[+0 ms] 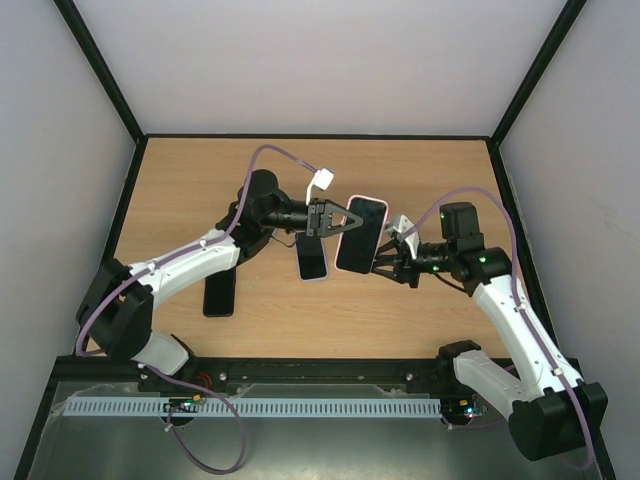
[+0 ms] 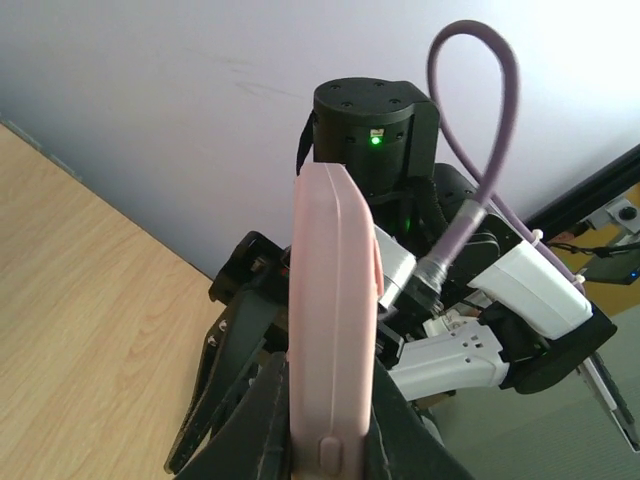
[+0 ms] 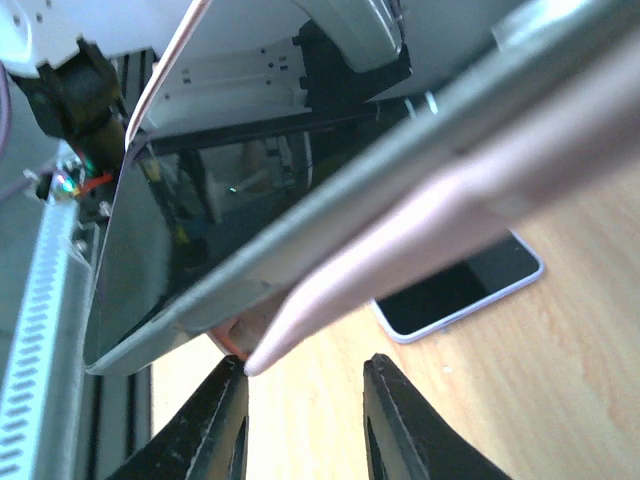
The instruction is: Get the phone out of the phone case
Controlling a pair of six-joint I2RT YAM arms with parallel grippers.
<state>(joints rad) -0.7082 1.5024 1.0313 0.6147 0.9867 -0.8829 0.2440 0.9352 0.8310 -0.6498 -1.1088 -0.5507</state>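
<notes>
A pink phone case with a dark-screened phone in it hangs in the air over the table's middle. My left gripper is shut on the case's left edge; in the left wrist view the case stands edge-on between the fingers. My right gripper is open at the case's lower corner. In the right wrist view the phone has its grey edge lifted away from the case at that corner, and my right gripper has its left fingertip touching the corner.
A second phone with a pale rim lies screen-up on the wooden table under the held case; it also shows in the right wrist view. A dark phone lies near the left arm. A black frame rims the table.
</notes>
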